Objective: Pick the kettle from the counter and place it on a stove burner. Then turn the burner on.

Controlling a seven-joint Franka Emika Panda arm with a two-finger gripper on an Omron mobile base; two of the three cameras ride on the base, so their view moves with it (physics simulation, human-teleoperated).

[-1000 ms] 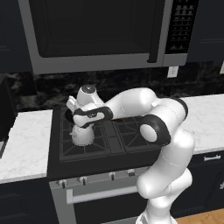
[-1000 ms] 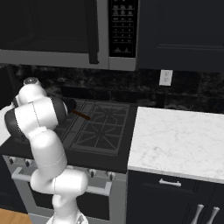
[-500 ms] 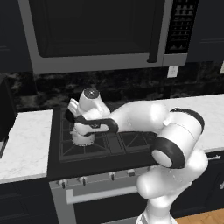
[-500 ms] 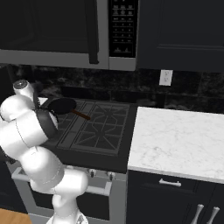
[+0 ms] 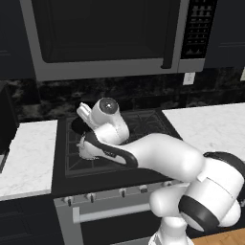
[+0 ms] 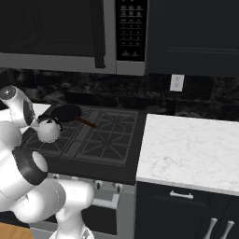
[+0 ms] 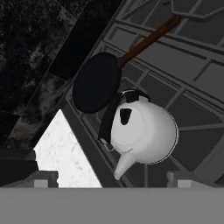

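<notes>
The pale silver-grey kettle (image 7: 144, 133) with its black arched handle stands upright on the front left stove burner (image 7: 192, 118) of the black cooktop. It is also in the right base view (image 6: 48, 130) and, half hidden by my arm, in the left base view (image 5: 85, 149). My gripper (image 7: 111, 181) hangs above it, open, its fingertips (image 7: 43, 181) far apart and off the kettle. The narrow white marble counter (image 7: 65, 153) lies beside the stove, bare (image 5: 26, 153).
A black frying pan (image 7: 96, 83) with a brown handle (image 7: 148, 39) sits on the rear left grate, just behind the kettle (image 6: 65, 112). Burner knobs (image 5: 88, 197) line the stove's front panel. A wider marble slab (image 6: 191, 149) lies right of the stove, a microwave (image 5: 105, 33) above.
My arm's elbow has swung down and forward toward the cameras, and the wrist has shifted a little right. The kettle has stayed on the front left grate.
</notes>
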